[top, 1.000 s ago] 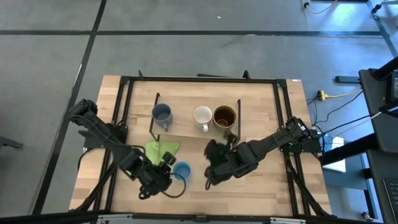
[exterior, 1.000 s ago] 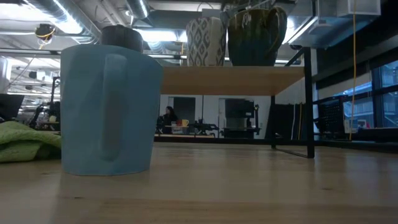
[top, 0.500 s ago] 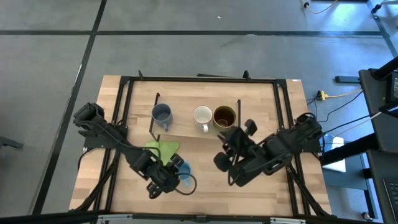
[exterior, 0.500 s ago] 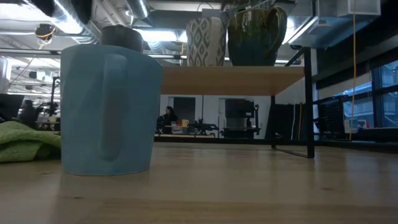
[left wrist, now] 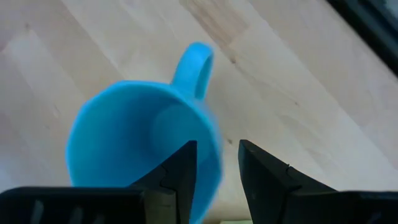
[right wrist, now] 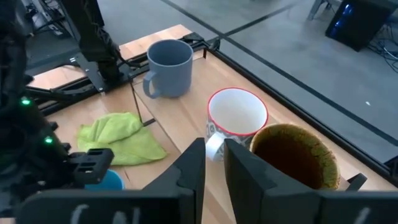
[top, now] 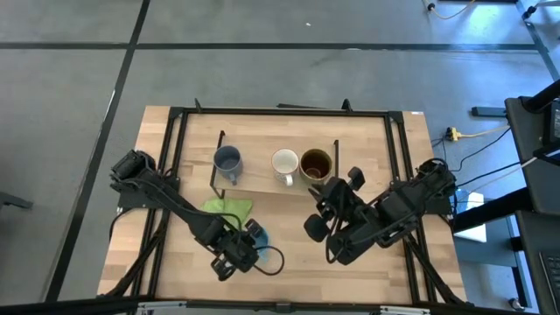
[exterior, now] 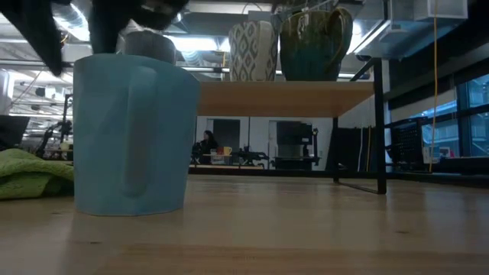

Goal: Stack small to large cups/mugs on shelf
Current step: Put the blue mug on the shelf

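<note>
Below, the left claw straddled the light blue mug's rim, fingers apart, ungripped. Nearby, the right claw hung empty, fingers slightly parted, over bare desk.

On the low light-wood shelf with black wire ends, a wide gap lies between the grey-blue mug and the white mug, which stands just beside the brown mug. The crumpled green cloth and the light blue mug crowd the tabletop's front left; bare wood lies open at front centre.
</note>
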Tool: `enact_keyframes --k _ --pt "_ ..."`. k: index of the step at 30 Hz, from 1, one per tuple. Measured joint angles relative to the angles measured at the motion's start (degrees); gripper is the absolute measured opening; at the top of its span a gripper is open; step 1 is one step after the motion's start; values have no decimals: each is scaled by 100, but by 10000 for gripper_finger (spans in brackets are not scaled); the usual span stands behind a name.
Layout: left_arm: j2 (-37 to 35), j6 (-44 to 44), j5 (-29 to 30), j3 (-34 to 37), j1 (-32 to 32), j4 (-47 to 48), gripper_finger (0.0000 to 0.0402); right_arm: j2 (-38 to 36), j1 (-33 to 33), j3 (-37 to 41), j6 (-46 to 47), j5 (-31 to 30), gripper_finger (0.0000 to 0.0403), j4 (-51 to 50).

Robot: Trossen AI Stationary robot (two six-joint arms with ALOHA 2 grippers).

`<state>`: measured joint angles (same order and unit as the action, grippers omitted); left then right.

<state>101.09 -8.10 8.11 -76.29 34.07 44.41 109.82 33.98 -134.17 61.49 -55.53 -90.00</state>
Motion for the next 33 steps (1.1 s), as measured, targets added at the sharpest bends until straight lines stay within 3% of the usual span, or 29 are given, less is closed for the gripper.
enact_keyframes --k 12,21,28,33 --pt "221 -151 71 0 -61 12 95 0 2 2 22 160 61 -2" --pt "278 -138 -20 -2 28 257 15 0 2 2 22 164 61 -2" --pt "256 -147 -95 -22 26 431 14 0 2 4 142 166 61 -2" --pt "257 -160 -11 -465 17 733 14 0 2 4 149 200 61 -2"
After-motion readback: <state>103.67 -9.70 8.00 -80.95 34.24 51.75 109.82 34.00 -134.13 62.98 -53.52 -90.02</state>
